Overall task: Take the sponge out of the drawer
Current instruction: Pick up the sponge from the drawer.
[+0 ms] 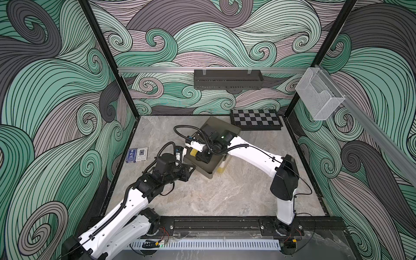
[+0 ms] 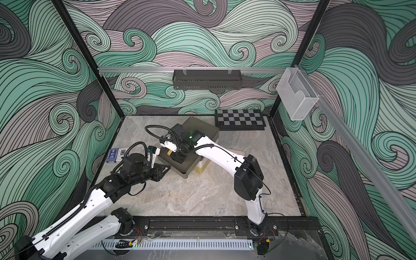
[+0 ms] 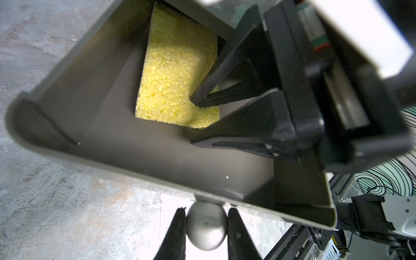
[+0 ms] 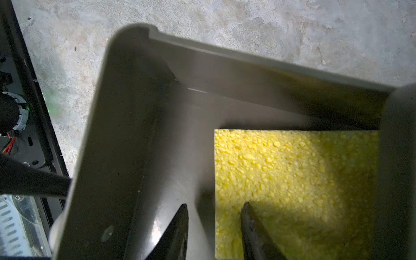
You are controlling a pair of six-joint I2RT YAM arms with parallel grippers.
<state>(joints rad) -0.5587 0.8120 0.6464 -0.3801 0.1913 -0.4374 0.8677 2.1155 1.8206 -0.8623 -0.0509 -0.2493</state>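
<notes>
The grey drawer [image 1: 211, 170] [image 2: 188, 168] stands pulled out of its cabinet at mid-table. Inside it a yellow sponge [image 3: 175, 74] [image 4: 292, 171] lies flat on the floor, pushed toward the back; only a sliver of the sponge [image 1: 193, 153] shows in the top views. My left gripper [image 3: 206, 210] [image 1: 192, 167] is shut on the drawer's round grey knob [image 3: 206, 225]. My right gripper [image 4: 216, 204] [image 3: 193, 120] [image 1: 203, 157] reaches down into the drawer and is open. One of its fingers rests on the sponge's top near the edge; the other stands over the bare drawer floor [image 4: 171, 157].
The grey cabinet [image 1: 222, 126] sits behind the drawer. A chessboard [image 1: 256, 119] lies at the back right and two card boxes [image 1: 137, 154] at the left. A pale yellow-and-white object [image 1: 221, 168] shows under the drawer's right side. A black basket [image 1: 227, 78] and a clear holder [image 1: 319, 96] hang on the rails.
</notes>
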